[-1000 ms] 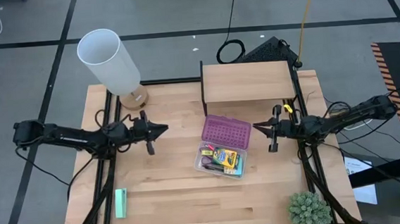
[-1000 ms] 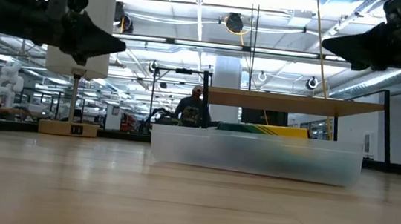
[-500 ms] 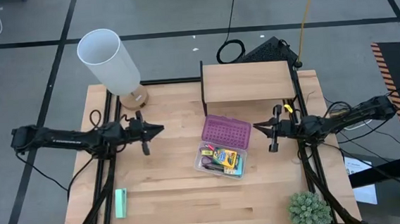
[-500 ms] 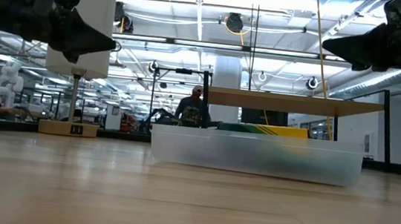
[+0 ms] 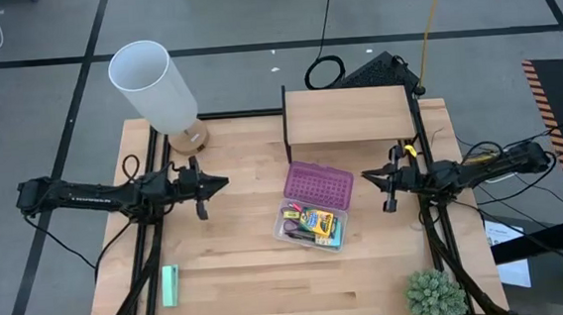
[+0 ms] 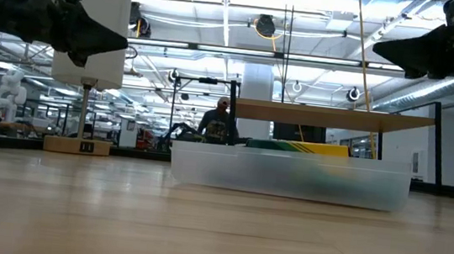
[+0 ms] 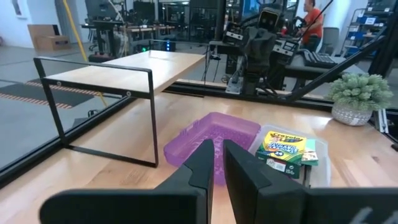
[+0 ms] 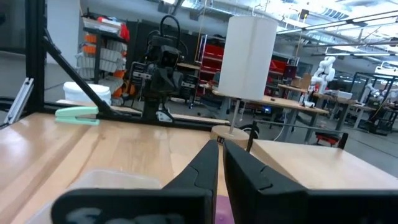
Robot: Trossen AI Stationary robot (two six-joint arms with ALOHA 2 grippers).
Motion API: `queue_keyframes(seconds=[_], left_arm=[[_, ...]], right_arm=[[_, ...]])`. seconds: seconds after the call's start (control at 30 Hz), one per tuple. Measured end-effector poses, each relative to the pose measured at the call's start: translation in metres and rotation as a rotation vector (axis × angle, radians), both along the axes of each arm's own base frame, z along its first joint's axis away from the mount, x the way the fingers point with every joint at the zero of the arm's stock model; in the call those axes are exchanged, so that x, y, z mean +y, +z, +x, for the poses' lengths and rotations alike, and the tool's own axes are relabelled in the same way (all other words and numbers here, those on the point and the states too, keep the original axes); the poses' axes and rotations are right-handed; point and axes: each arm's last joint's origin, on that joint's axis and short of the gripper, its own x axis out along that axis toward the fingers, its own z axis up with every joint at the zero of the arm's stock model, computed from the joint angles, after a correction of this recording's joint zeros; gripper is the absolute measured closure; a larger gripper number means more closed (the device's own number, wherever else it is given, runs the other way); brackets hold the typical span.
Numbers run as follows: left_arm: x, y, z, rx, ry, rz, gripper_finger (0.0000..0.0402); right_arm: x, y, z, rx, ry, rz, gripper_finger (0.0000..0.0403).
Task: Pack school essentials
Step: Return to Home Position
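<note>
Near the middle of the bench (image 5: pixel 240 279), a clear plastic case (image 5: pixel 311 227) is lying open, its purple lid (image 5: pixel 318 185) folded back toward the small raised shelf (image 5: pixel 346 114). Inside, the green-yellow crayon box (image 5: pixel 318 219) is sitting on top, with pencils and other small stationery (image 5: pixel 293 224) packed beside it; individual pieces are too small to sort out. A mint-green stapler (image 5: pixel 170 285) is lying alone near the front left edge, well apart from the case. The left gripper (image 5: pixel 226 182) is hanging above the bench left of the case, jaws nearly closed on nothing. The right gripper (image 5: pixel 365 177) is hanging right of the lid, jaws likewise nearly closed and empty. Open wood is showing all around the case. A lamp (image 5: pixel 153 84) and a potted plant (image 5: pixel 434 295) are occupying opposite corners.
</note>
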Motion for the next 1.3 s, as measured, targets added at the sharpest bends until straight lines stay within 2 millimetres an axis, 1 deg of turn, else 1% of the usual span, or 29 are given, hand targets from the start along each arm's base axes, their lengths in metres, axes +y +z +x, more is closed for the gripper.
queue_keyframes(seconds=[0.23, 0.4, 0.6, 0.97, 1.3], left_arm=[[0.000, -0.001, 0.000, 0.012, 0.000, 0.000, 0.0367], [0.000, -0.002, 0.000, 0.020, 0.000, -0.001, 0.0367], [0.000, -0.002, 0.000, 0.024, -0.006, -0.009, 0.0367], [0.000, -0.004, 0.000, 0.037, -0.008, -0.008, 0.0367], [0.000, -0.003, 0.000, 0.037, -0.010, -0.005, 0.0367]], right_arm=[[-0.002, -0.001, -0.008, -0.001, -0.003, 0.002, 0.0386], [-0.004, -0.004, -0.013, 0.022, -0.055, 0.005, 0.0386], [-0.004, -0.006, -0.017, 0.033, -0.018, 0.009, 0.0386], [-0.003, -0.007, -0.017, 0.043, 0.001, 0.002, 0.0386], [-0.004, -0.002, -0.018, 0.002, -0.005, -0.040, 0.0386]])
